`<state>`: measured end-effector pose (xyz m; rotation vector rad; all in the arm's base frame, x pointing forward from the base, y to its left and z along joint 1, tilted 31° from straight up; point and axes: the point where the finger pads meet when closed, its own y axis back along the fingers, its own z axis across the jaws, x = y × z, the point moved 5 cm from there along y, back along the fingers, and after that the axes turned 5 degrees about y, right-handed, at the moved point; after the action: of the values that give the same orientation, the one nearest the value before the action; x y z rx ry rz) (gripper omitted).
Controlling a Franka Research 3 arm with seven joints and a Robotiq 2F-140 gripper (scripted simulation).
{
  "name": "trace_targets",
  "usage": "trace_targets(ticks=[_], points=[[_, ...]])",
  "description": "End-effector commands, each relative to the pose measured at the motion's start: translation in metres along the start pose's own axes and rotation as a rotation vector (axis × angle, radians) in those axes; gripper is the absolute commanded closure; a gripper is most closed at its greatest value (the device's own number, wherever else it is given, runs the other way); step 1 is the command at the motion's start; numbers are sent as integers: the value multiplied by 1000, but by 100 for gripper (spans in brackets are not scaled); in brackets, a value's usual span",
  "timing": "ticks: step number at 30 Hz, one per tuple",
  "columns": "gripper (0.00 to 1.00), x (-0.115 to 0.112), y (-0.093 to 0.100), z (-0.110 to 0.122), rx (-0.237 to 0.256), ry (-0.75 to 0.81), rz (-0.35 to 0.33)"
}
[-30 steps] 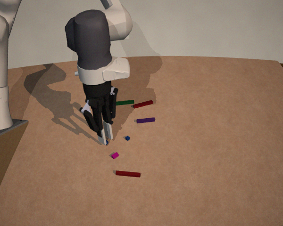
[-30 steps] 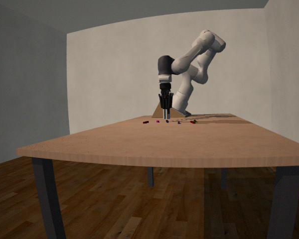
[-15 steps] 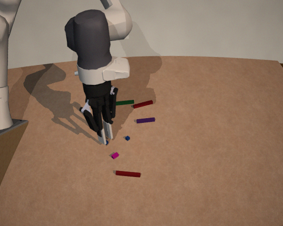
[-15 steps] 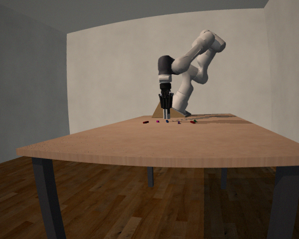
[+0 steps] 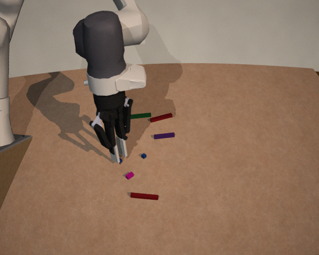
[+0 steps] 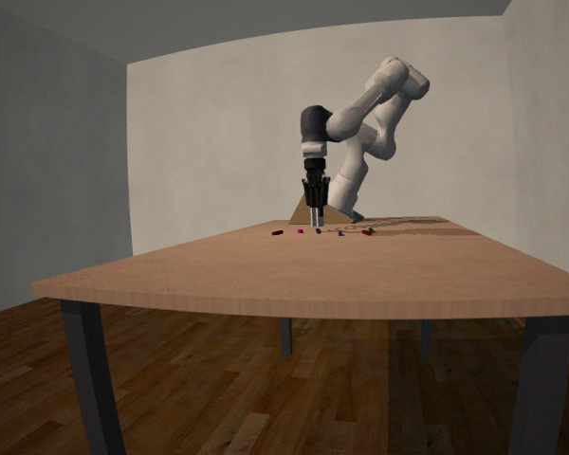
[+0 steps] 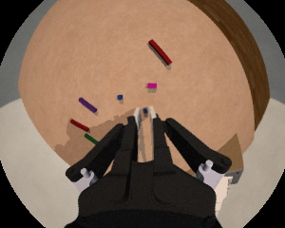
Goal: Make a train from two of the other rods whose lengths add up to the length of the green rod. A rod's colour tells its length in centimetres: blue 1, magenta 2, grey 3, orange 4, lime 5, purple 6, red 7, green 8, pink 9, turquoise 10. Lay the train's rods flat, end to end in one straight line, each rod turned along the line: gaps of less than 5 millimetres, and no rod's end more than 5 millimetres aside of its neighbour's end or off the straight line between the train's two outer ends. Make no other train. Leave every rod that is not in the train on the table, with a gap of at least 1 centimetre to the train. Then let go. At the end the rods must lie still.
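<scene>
My gripper (image 5: 122,159) (image 6: 317,226) is open with a narrow gap, low over the table. A blue rod (image 5: 120,161) (image 7: 145,111) lies below and between the fingertips, partly hidden in the top view and touching neither finger in the wrist view. Another blue rod (image 5: 143,155) (image 7: 120,97) lies apart. The magenta rod (image 5: 129,175) (image 7: 152,85) lies between the blue rods and one red rod (image 5: 144,196) (image 7: 160,52). The purple rod (image 5: 164,135) (image 7: 87,104) lies alone. The green rod (image 5: 140,116) (image 7: 91,139) is partly hidden by the gripper, near a second red rod (image 5: 161,117) (image 7: 80,125).
The robot's base stands on a wooden block (image 5: 9,170) at the left in the top view. The table (image 5: 236,164) (image 6: 323,274) extends far to the right of the rods there. The arm's shadow falls over the green rod's area.
</scene>
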<state>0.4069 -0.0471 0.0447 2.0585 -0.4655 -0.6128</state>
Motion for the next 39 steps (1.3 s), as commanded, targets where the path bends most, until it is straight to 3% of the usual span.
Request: trace_targets(ticks=[1,26,39], points=[[85,0,0,0,-1,1,1],[85,0,-2,0,-1,1,1],[85,0,-14,0,-1,1,1]])
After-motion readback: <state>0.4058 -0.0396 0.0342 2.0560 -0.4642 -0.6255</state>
